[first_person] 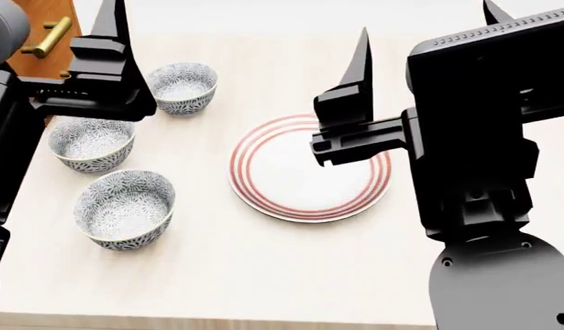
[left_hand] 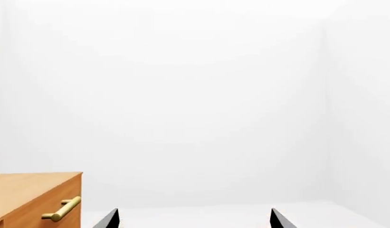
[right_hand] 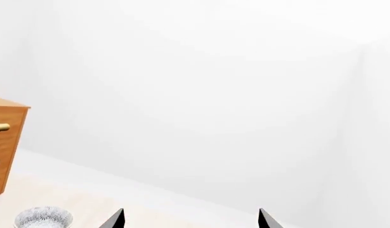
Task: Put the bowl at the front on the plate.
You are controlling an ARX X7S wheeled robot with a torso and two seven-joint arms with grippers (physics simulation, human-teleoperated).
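While the left wrist view shows mostly white wall, a wooden cabinet [left_hand: 33, 199] and the left gripper [left_hand: 193, 219] with fingertips spread and empty, the head view places the bowl [first_person: 125, 209] at the table's [first_person: 263, 275] front left, apart from the plate [first_person: 309, 168]. Through the right wrist view, the right gripper [right_hand: 190, 219] is likewise spread, holding nothing.

A pale wooden worktop [first_person: 263, 261] carries it all: the red-ringed plate [first_person: 300, 182] sits near the middle. Three patterned bowls line its left side, the front bowl [first_person: 124, 208] nearest, a middle bowl [first_person: 91, 141] behind it, and a far bowl [first_person: 183, 86] farthest back.
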